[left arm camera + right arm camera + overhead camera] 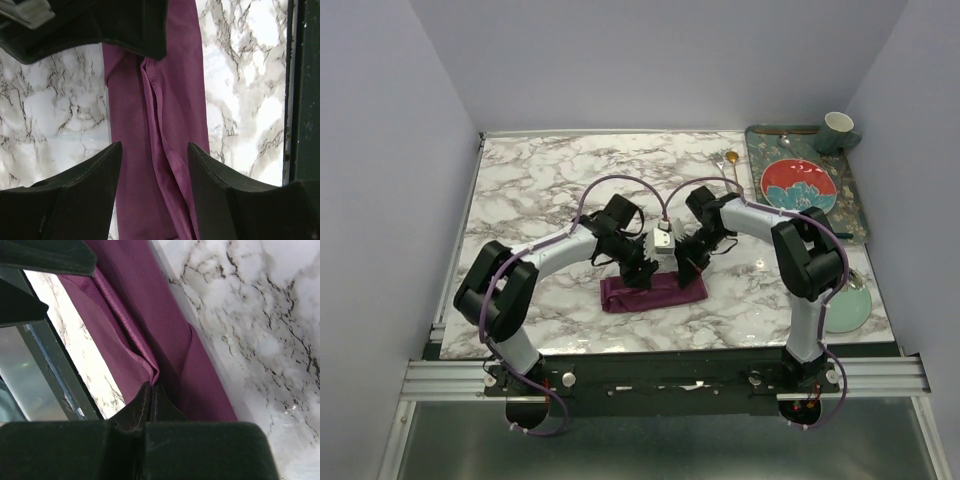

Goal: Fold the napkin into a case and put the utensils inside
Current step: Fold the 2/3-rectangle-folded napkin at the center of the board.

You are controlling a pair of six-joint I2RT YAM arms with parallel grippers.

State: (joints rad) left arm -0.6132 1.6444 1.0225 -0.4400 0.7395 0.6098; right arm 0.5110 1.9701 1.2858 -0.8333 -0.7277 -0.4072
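The plum-purple napkin point(653, 293) lies folded into a long narrow strip on the marble table, near the front edge. My left gripper point(155, 150) hangs open just over it, one finger to each side of the strip point(165, 125), holding nothing. My right gripper point(151, 388) is shut on a raised fold of the napkin point(135, 335) at its right end. In the top view both grippers, left point(642, 270) and right point(688, 265), meet over the cloth. A gold spoon point(730, 158) lies far back beside the tray.
A patterned tray point(850, 215) at the back right carries a red and blue plate point(798, 186) and a green cup point(837, 130). A pale green plate point(850, 305) sits at the right edge. The table's front rail point(302, 100) runs close to the napkin.
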